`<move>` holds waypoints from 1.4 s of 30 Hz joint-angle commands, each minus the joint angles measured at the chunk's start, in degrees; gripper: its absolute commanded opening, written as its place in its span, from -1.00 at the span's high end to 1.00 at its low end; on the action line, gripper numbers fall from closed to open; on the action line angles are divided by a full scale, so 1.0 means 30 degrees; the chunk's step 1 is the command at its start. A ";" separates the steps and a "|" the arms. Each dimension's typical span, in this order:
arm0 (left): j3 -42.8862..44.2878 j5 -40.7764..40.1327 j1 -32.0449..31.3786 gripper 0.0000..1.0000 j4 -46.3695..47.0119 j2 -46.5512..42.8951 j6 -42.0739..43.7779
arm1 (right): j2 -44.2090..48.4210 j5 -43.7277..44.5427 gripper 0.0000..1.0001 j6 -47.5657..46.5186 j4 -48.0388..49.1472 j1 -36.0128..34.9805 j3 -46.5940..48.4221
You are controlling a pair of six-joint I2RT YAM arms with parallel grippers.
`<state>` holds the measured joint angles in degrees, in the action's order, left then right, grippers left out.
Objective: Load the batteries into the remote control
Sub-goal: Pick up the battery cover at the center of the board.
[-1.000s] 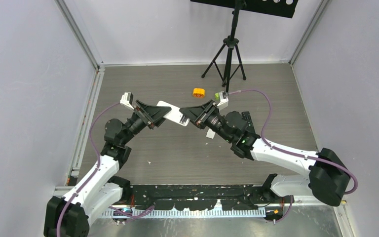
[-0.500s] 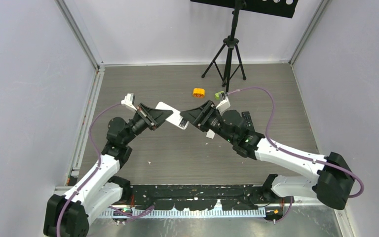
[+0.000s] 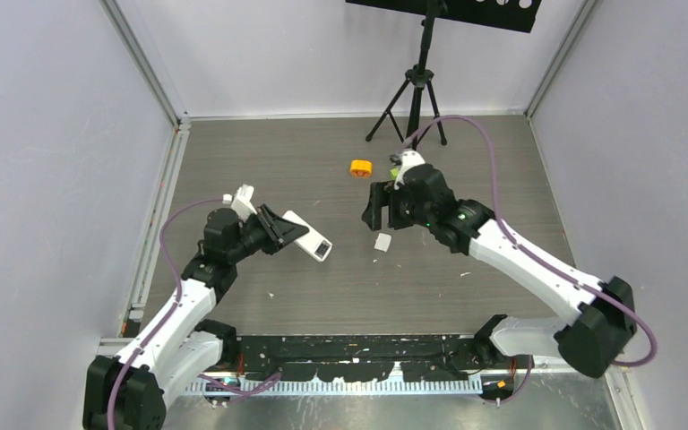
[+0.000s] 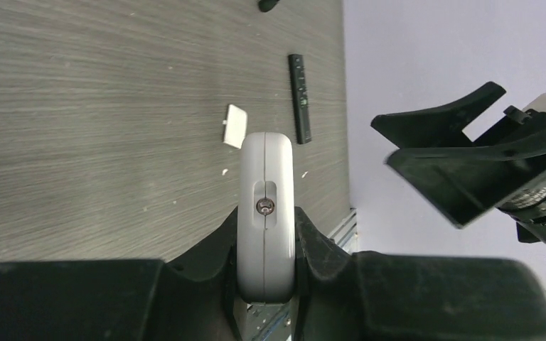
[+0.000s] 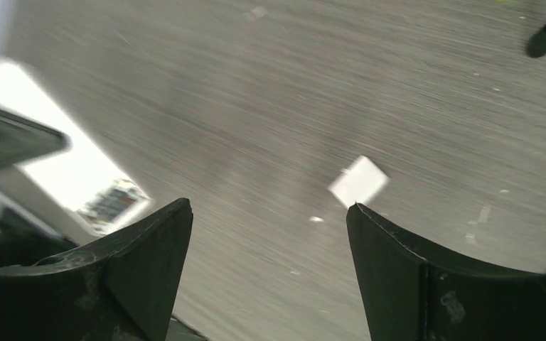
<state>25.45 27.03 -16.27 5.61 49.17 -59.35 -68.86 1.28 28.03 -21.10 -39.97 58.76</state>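
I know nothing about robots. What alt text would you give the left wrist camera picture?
The left gripper clamps a white remote end-on, in the middle of the view. Beyond it on the grey table lie a small white flat piece and a slim black remote; the right gripper hangs open at the picture's right.

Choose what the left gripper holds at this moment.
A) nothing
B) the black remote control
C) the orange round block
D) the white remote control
D: in the left wrist view the left gripper is shut on the white remote control, with one finger pressed against each side of it.
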 commanded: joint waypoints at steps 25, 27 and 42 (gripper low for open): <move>0.4139 0.3043 0.1043 1.00 -0.1532 0.4363 0.1747 | -1.2276 -0.2825 -0.67 -1.7324 -0.4655 0.1976 0.3942; 0.4157 0.3112 0.1059 1.00 -0.1391 0.4492 0.1655 | -1.2596 -0.3275 -0.66 -1.7443 -0.4670 0.1998 0.4057; 0.4034 0.3336 0.1264 1.00 -0.0943 0.5134 0.1554 | -1.3442 -0.3886 -0.23 -1.7195 -0.4692 0.1984 0.4195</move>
<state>35.62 34.85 -12.93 -0.60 64.66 -55.02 -107.53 -7.66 -23.44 -34.30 -33.89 70.67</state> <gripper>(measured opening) 0.220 0.640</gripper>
